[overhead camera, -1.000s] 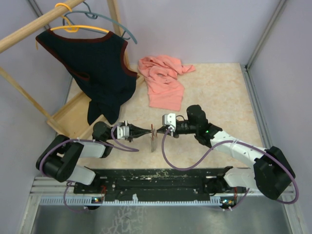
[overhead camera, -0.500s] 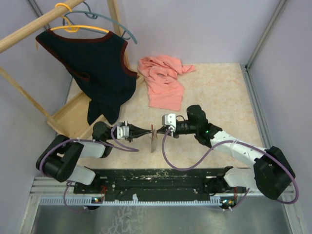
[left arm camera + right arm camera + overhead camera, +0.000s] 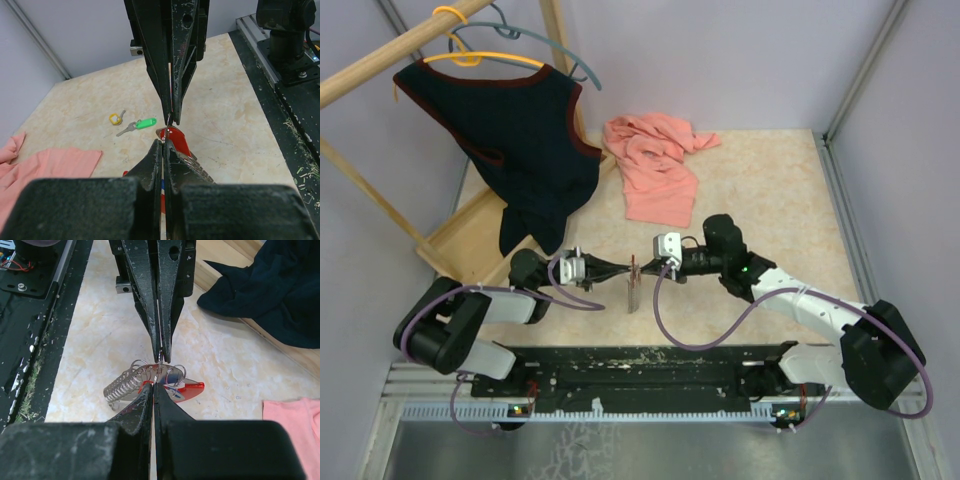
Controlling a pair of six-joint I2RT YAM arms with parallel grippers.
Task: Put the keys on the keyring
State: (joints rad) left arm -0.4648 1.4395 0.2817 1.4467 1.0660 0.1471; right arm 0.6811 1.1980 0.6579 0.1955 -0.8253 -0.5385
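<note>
The keyring (image 3: 633, 290), red on one side and grey metal on the other, hangs off the table between my two grippers. My left gripper (image 3: 625, 268) and right gripper (image 3: 642, 266) meet tip to tip over it. In the left wrist view my left gripper (image 3: 165, 143) is shut on a thin wire ring of the keyring. In the right wrist view my right gripper (image 3: 153, 385) is shut on the keyring (image 3: 172, 377), which carries several small wire rings and a metal coil (image 3: 119, 386). A green key (image 3: 144, 123) and a pale yellow key (image 3: 116, 119) lie on the table beyond.
A pink cloth (image 3: 655, 170) lies at the back of the table. A dark vest (image 3: 525, 140) hangs on a wooden rack (image 3: 470, 240) at the left. A black rail (image 3: 650, 365) runs along the near edge.
</note>
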